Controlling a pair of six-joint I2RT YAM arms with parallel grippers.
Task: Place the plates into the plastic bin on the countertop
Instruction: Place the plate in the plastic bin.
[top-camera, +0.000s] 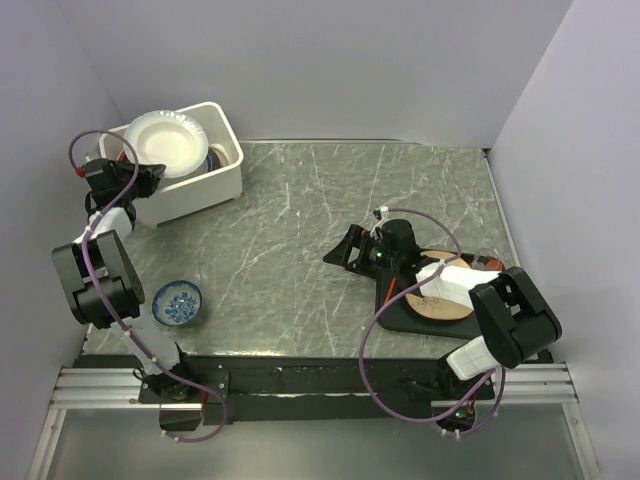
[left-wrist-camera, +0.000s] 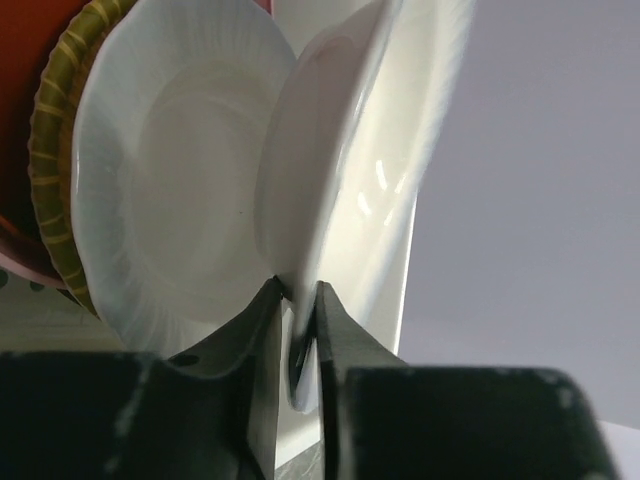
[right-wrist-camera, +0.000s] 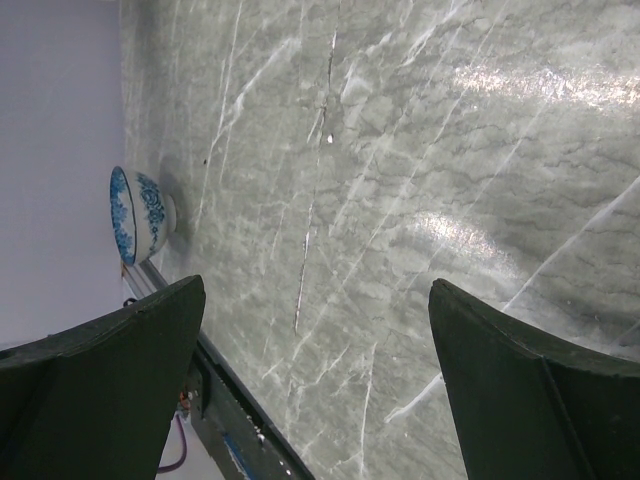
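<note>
Grey-green marbled countertop (top-camera: 330, 200) ran between plain pale walls (top-camera: 350, 60), and the white bin (top-camera: 222, 150) sat at its far left corner. We saw the left pincer (top-camera: 152, 177) at the bin's near-left corner. Its jaws were narrow and closed on the lower rim of a white plate (top-camera: 165, 142).

That plate reached up and to the far right from the pincer, tilted over the left half of the bin. In the wrist view it ran almost edge-on, straight out in line with the fingers. Just beside it on the left stood a second white plate (left-wrist-camera: 180, 170), its hollow face turned toward us. Behind that came a woven yellow plate (left-wrist-camera: 55, 150), and a red-orange plate (left-wrist-camera: 20, 90) showed at the picture's edge.

We judged that these three leaned together inside the bin. If so, the held plate had only to go down and tip left against them. The bin lay directly under it, so letting go called for no reach sideways.

The right pincer (top-camera: 338, 252) hung over bare stone near the middle right, jaws spread wide and holding nothing. It pointed left, away from a brownish plate (top-camera: 445, 303) on a black tray (top-camera: 400, 322) under its own arm. That plate lay to the right of the right pincer, back toward the arm's base and well apart from the left arm. We judged it the right arm's to fetch.

A small blue-and-white bowl (top-camera: 177, 303) sat near the left arm's base, and we left it out of the count.
</note>
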